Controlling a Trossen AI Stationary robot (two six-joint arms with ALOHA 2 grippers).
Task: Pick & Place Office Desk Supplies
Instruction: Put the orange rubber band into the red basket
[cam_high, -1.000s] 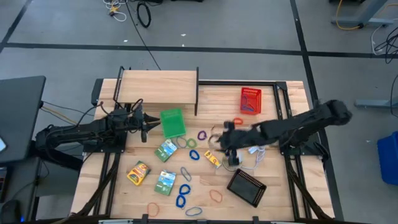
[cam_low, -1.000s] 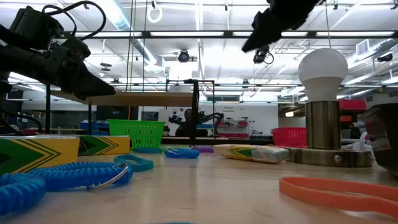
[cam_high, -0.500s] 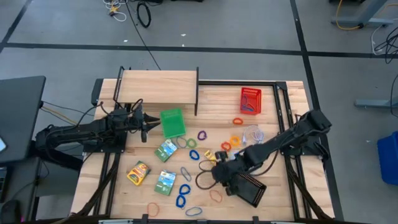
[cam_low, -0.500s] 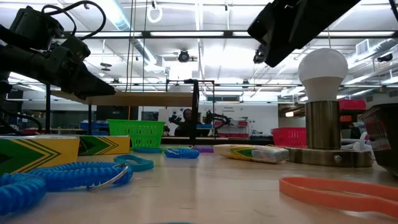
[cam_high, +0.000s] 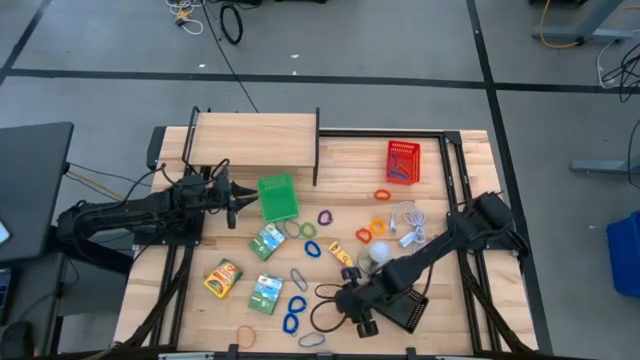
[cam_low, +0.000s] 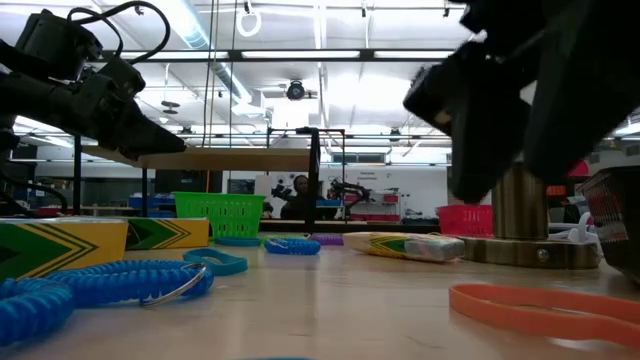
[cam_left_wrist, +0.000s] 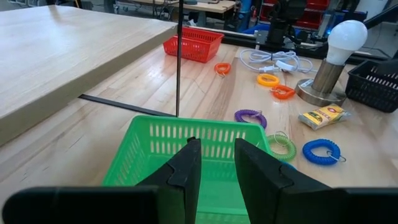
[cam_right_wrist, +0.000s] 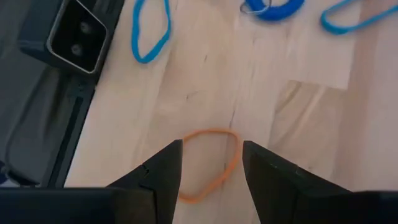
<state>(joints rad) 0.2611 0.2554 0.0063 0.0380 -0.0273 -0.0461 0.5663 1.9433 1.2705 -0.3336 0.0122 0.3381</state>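
Since a second ago my right arm has swung from beside the lamp toward the table's near edge, and the right gripper (cam_high: 352, 318) now hangs low over an orange loop (cam_right_wrist: 208, 163), jaws parted with nothing between them. From above the arm covers that loop, so I only see it through the right wrist camera, framed between the fingers; I cannot tell if the tips touch the wood. At table level the arm is a dark mass that hides the lamp's bulb and leaves only its metal base showing. My left gripper (cam_high: 233, 199) hasn't budged beside the green basket (cam_high: 277, 197), jaws a narrow gap apart and empty. Other supplies lie scattered mid-table: the blue coil (cam_high: 294, 305), a purple loop (cam_high: 324, 217), the green packets (cam_high: 267, 241) and a yellow packet (cam_high: 223, 277). A black basket (cam_high: 405, 306) is partly under the right arm.
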